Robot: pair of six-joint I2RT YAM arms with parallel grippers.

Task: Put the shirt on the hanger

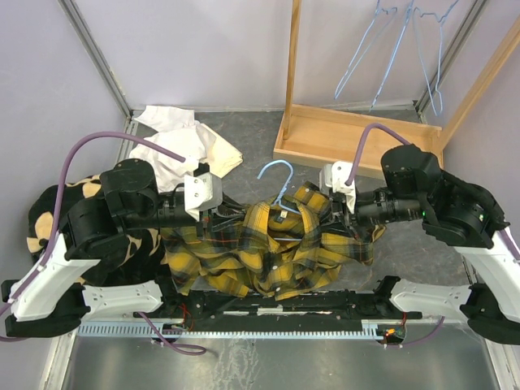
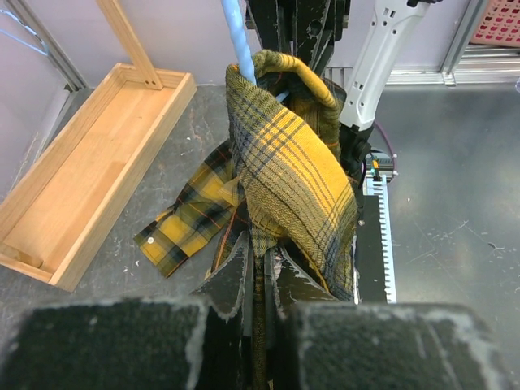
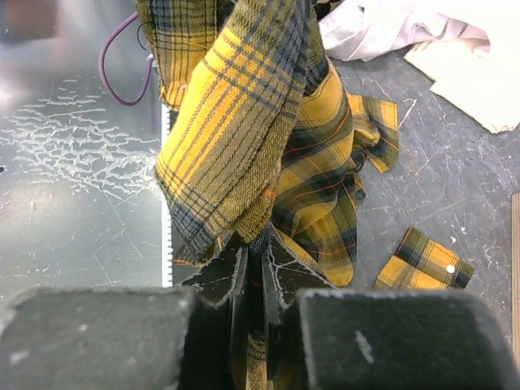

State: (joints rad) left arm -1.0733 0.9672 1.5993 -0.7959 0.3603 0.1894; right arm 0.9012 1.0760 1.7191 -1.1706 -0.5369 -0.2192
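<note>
The yellow and black plaid shirt (image 1: pixel 268 244) hangs bunched between my two arms above the table's near middle. A light-blue wire hanger (image 1: pixel 276 175) pokes its hook out of the shirt's far side, and its wire (image 2: pixel 236 41) runs into the fabric in the left wrist view. My left gripper (image 1: pixel 213 213) is shut on a fold of the shirt (image 2: pixel 292 162), with cloth pinched between the jaws (image 2: pixel 262 260). On the other side my right gripper (image 1: pixel 329 203) is shut on another fold (image 3: pixel 236 122), the fabric clamped between its jaws (image 3: pixel 258 248). Most of the hanger is hidden by cloth.
A wooden rack base (image 1: pixel 349 134) stands at the back right, with spare blue hangers (image 1: pixel 390 49) hanging above it. A white garment (image 1: pixel 183 142) lies at the back left. A black fleece with tan patches (image 1: pixel 49 219) sits under the left arm. One shirt cuff (image 3: pixel 426 260) rests on the table.
</note>
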